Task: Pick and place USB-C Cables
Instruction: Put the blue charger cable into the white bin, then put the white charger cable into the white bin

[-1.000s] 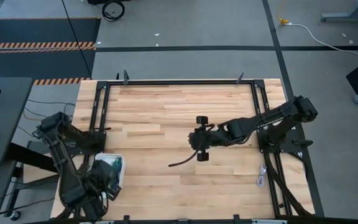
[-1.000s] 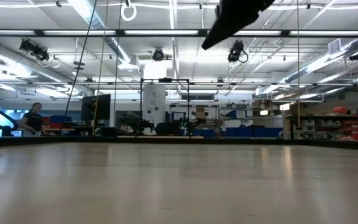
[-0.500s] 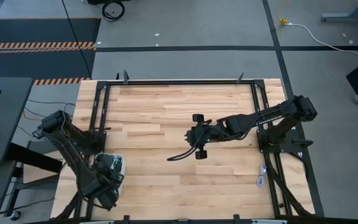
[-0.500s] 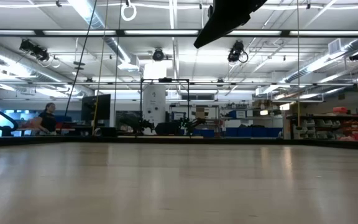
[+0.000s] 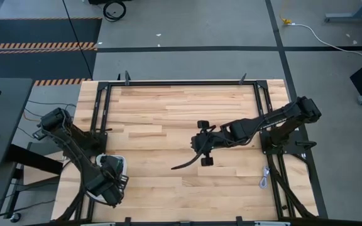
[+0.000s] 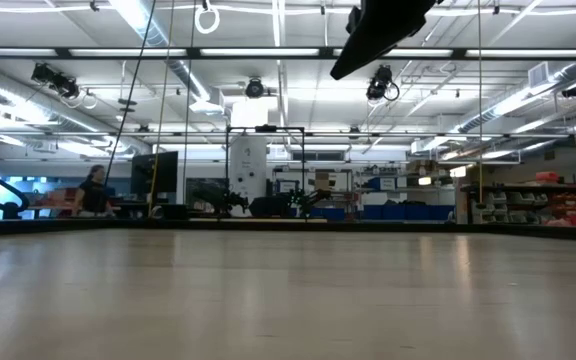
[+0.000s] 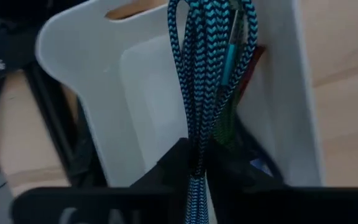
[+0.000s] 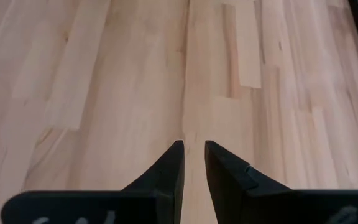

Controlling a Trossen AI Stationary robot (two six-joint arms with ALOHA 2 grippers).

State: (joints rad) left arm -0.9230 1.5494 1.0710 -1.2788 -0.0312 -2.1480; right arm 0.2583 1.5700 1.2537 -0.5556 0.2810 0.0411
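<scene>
My left gripper (image 7: 194,167) (image 5: 107,183) hangs over a white bin (image 7: 86,74) (image 5: 119,164) at the table's near left corner, shut on a teal braided USB-C cable (image 7: 207,74). Green (image 7: 224,127) and dark red (image 7: 248,65) cables lie in the bin behind it. My right gripper (image 8: 193,146) (image 5: 194,144) is raised above the table's middle, its fingers close together with only a narrow gap and nothing between them. It shows as a dark shape at the top of the low view (image 6: 343,68). A pale cable (image 5: 264,178) lies by the right frame rail. My left gripper pinches the teal cable's folded bundle (image 7: 196,155) between its two fingers, several strands together. The fingers come from above and the bundle runs on in line with them. It hangs down into the bin, with its looped end (image 7: 210,9) farthest from the fingers.
A black metal frame (image 5: 181,82) runs around the wooden table top (image 5: 162,119). Bare wood lies below the right gripper (image 8: 135,74). Beyond the table the low view shows a workshop hall with a person (image 6: 94,190) far off on the left.
My left arm has swung at its elbow, and its gripper has shifted slightly over the near end of the bin, still holding the teal cable. My right gripper drifted a little toward the table's left and came back, staying raised.
</scene>
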